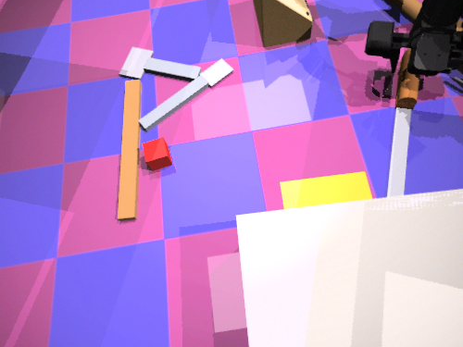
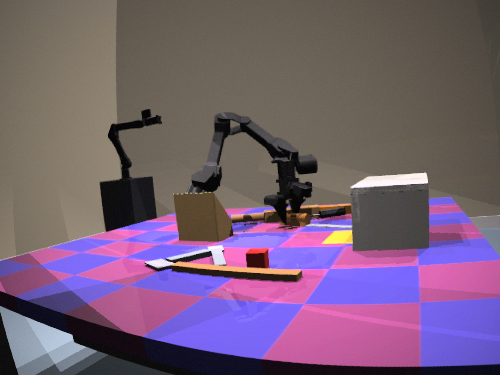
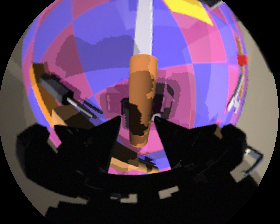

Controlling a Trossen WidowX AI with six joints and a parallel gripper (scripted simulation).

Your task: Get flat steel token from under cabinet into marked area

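Note:
The white cabinet stands by the yellow marked area, which it partly hides in the top view. The token is not visible. A tool lies with its orange-brown handle under my hand. Its pale flat bar runs toward the cabinet, beside the yellow area; its far end is hidden. My gripper is open and low, its fingers on either side of the handle with gaps showing in the wrist view.
A red cube, an orange strip and grey bars with pale ends lie together. A brown wedge block stands near the arm's base. A black tool and more wooden pieces lie near my hand.

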